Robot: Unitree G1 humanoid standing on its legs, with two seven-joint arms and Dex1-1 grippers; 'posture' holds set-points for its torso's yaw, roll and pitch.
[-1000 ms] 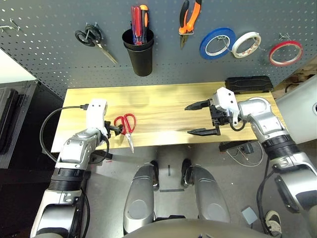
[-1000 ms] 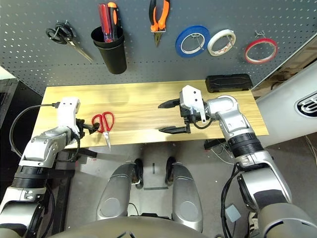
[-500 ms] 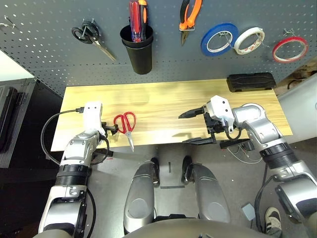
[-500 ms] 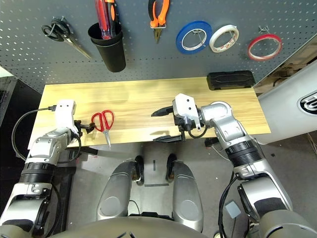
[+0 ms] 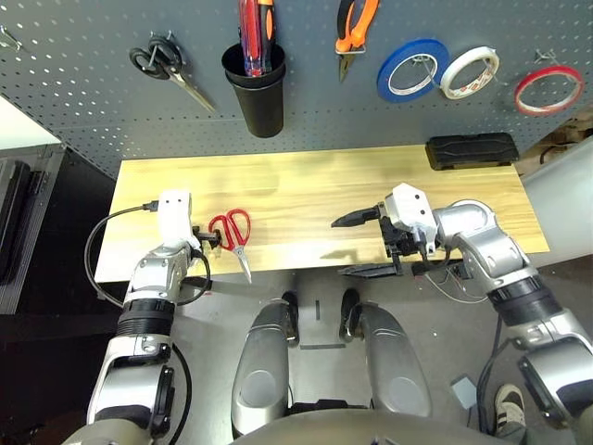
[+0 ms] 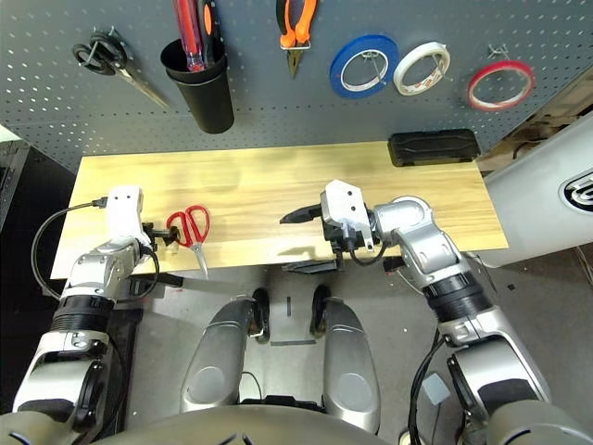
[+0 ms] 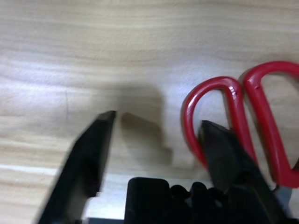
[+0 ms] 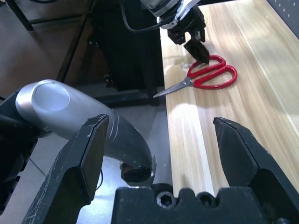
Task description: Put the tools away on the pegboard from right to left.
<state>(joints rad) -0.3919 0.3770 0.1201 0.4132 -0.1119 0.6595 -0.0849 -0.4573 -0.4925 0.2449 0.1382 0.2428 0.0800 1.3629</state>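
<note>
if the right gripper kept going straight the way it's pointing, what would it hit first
Probably the left gripper, sitting at the red-handled scissors down the table. The open right gripper points along the front edge toward them, with bare wood between. Height is hard to judge.

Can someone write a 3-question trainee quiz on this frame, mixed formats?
1. True or false: the red-handled scissors already hang on the pegboard.
2. Multiple choice: which tape hangs farthest right on the pegboard? A) blue tape roll B) white tape roll C) red tape ring
3. Short answer: which gripper is at the red-handled scissors, and where is one of its fingers?

Key
1. False. They lie on the wooden table, near its front edge.
2. C.
3. The left gripper; the left wrist view shows one finger reaching into a handle loop, the fingers apart and no grip made yet. The right gripper is open over the table's front edge.
</note>
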